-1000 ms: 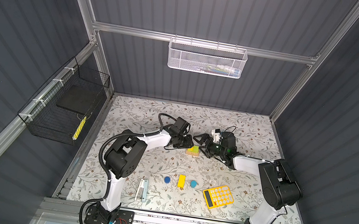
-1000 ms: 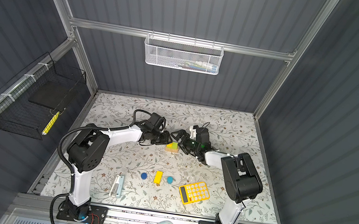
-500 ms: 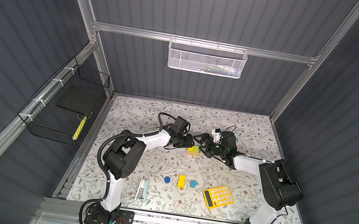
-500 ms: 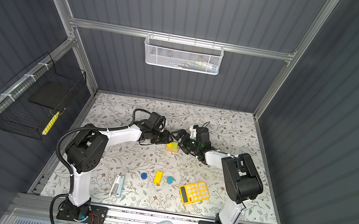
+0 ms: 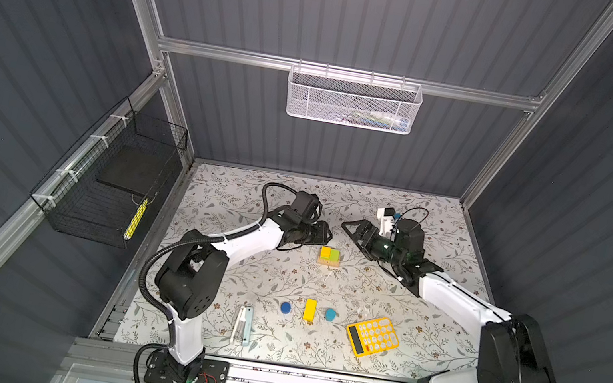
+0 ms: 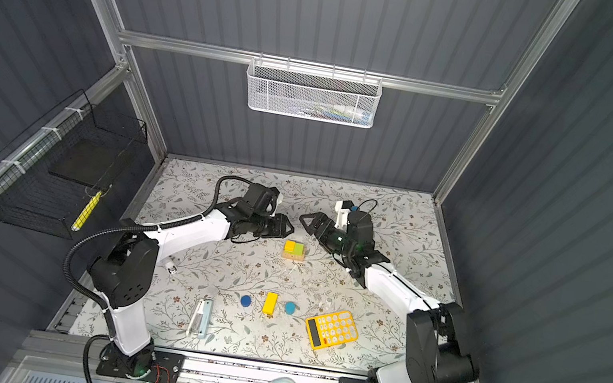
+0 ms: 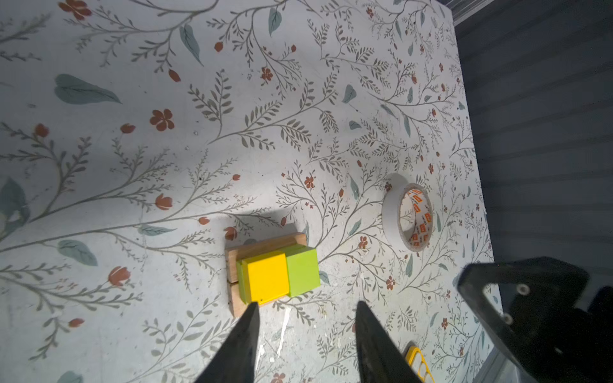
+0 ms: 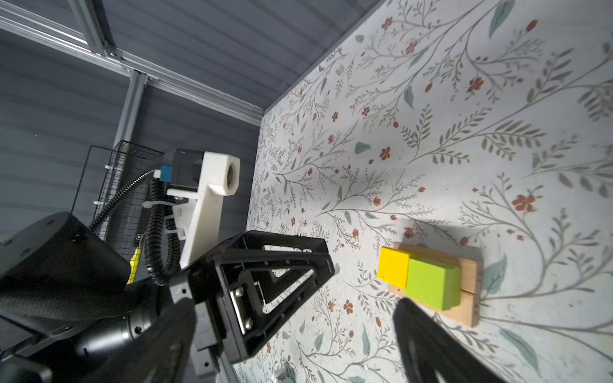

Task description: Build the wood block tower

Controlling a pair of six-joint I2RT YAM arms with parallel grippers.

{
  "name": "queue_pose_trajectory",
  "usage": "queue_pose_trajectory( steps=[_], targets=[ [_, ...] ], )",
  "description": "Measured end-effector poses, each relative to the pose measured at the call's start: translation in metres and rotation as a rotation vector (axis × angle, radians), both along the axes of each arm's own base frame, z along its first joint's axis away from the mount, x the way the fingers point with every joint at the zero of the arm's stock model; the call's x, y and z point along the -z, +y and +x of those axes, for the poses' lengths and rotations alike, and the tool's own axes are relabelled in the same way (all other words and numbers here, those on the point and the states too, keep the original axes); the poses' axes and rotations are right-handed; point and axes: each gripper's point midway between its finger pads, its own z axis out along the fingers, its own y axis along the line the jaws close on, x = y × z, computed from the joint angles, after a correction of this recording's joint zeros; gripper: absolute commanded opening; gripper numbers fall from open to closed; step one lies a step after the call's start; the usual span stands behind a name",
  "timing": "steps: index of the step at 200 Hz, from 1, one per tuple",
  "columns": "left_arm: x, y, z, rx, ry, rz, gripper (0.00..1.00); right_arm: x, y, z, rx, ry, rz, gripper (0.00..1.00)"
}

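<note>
The left end effector (image 7: 305, 306) is hovering half-spread, empty, left of the block tower (image 7: 277, 275); the right end effector (image 5: 354, 236) is gaping wide.

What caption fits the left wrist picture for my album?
Open left pincer faces a yellow block and green block stacked on wooden bars, tape roll beyond.

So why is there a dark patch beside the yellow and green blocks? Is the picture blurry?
Left wrist view: it's the soft shadow of the stacked yellow and lime-green cubes on tan wooden bars, all sharp. Right wrist view: same shadow. Both top views: floral-patterned table bright, walls dim.
</note>
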Motion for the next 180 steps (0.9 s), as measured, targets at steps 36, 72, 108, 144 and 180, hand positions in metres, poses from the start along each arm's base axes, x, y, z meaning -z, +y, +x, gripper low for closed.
queue_pose_trajectory(
  steps=[36, 72, 108, 144, 180],
  targets=[
    [-0.016, 0.014, -0.007, -0.028, -0.037, 0.020, 0.48, -0.002, -0.019, -0.020, 0.034, -0.015, -0.079, 0.05],
    [-0.022, 0.028, -0.014, -0.054, -0.058, 0.048, 0.48, 0.034, -0.026, -0.043, 0.026, 0.076, -0.166, 0.00],
    [-0.018, 0.033, -0.016, -0.063, -0.058, 0.066, 0.48, 0.082, -0.018, -0.067, -0.010, 0.182, -0.235, 0.00],
    [-0.011, 0.036, -0.018, -0.066, -0.046, 0.079, 0.48, 0.120, -0.008, -0.075, -0.028, 0.270, -0.260, 0.00],
    [-0.010, 0.037, -0.019, -0.064, -0.046, 0.083, 0.48, 0.137, 0.001, -0.067, -0.020, 0.297, -0.244, 0.00]
  ],
)
